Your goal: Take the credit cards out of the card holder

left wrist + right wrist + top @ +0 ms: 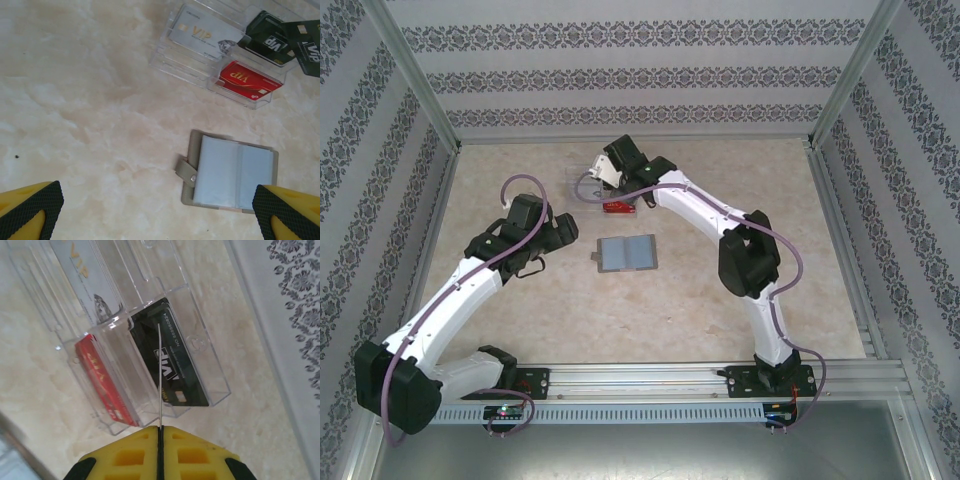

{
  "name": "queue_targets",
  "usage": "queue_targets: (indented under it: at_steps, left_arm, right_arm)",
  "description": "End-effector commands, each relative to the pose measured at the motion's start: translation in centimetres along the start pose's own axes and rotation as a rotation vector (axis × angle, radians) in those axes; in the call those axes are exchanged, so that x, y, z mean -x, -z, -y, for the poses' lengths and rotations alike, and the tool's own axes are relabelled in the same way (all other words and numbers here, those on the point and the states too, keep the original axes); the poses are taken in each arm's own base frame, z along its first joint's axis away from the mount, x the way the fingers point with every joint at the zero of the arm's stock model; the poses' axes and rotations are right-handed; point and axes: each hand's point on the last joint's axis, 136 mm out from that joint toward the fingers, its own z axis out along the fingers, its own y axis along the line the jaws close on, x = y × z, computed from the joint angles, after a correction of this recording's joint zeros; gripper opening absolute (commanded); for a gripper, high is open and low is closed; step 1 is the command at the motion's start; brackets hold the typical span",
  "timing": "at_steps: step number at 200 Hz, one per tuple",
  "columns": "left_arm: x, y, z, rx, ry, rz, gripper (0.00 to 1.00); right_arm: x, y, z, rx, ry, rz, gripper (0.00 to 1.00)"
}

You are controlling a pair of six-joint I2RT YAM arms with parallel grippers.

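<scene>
The right fingers pinch a thin credit card, surely stiff and slippery, by its edge above the clear tray, while the left fingers stand wide near the open card holder on the desk.

I'm working in a robotics lab test cell; bare aluminium posts frame it like a booth; printed patterned panels stand in as walls on three sides; the marble-look tabletop ends at a slotted aluminium rail; the left arm and right arm are bolted there, purple cables looping along them.
</scene>
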Motion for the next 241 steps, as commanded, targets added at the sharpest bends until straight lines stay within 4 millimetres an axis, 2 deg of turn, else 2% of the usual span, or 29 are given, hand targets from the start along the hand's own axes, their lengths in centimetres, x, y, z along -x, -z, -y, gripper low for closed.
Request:
queue_targets:
  at_steps: [1, 30, 72, 131, 190, 220, 232, 241]
  left_arm:
    - [-0.3, 0.3, -1.6, 0.057, 0.019, 0.001, 1.00]
    - [-0.3, 0.2, -1.6, 0.062, 0.014, -0.011, 1.00]
    - [-0.5, 0.0, -1.8, 0.075, 0.012, -0.025, 1.00]
    - [-0.5, -0.1, -1.9, 0.082, 0.019, -0.031, 1.00]
    - [-0.4, -0.5, -2.0, 0.090, 0.017, -0.039, 1.00]
    - [-0.6, -0.6, -2.1, 0.088, 0.019, -0.045, 1.00]
    - [-0.5, -0.6, -2.1, 0.085, 0.022, -0.046, 1.00]
    - [-0.5, -0.6, -2.0, 0.084, 0.022, -0.045, 1.00]
  right_arm:
    - [0.7, -0.1, 1.2, -0.079, 0.110, -0.019, 0.00]
    - [1.2, -0.9, 1.4, -0.093, 0.142, -0.013, 0.00]
    - [2.4, -1.4, 0.5, -0.056, 0.208, 0.043, 0.00]
    - [1.0, -3.6, -0.4, -0.014, 0.228, 0.022, 0.00]
    - [0.4, -4.7, -1.1, 0.015, 0.211, 0.013, 0.00]
    - [0.1, -5.1, -1.0, 0.005, 0.186, -0.003, 0.00]
    - [0.1, -5.1, -0.3, -0.024, 0.163, -0.007, 0.00]
    - [0.3, -5.2, 0.4, -0.055, 0.146, -0.011, 0.13]
